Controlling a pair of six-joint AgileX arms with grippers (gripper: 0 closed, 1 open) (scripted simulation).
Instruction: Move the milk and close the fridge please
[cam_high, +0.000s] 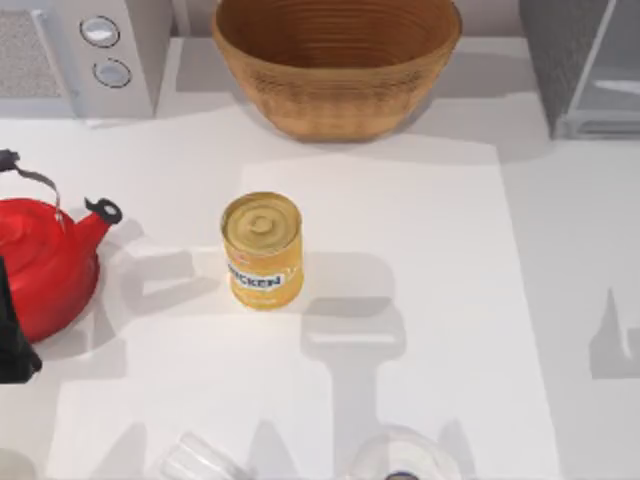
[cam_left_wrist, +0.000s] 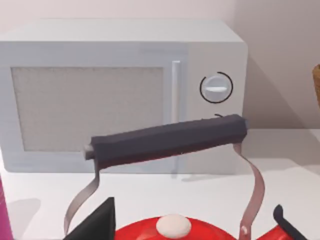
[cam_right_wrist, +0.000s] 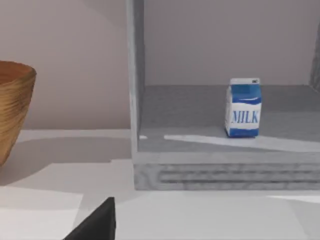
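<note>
Your milk (cam_right_wrist: 244, 107) stands upright on the floor of the open fridge (cam_right_wrist: 220, 170), set back from the front lip and free of the walls, its blue lettering facing the right wrist camera. In the top view the fridge (cam_high: 578, 70) sits at the table's far right corner, with its door swung open. Left of it along the back edge you have a woven basket (cam_high: 337, 62), and further left a light-grey box with two round knobs (cam_high: 85, 55). Near the middle of the table (cam_high: 450, 300) stands a yellow chicken can (cam_high: 262, 249), upright. A red kettle (cam_high: 40, 262) sits at the left edge, and the left wrist camera looks across its dark handle (cam_left_wrist: 165, 141) toward the knobbed box (cam_left_wrist: 120, 95). You cannot tell whether either end effector is spread or pressed together.
</note>
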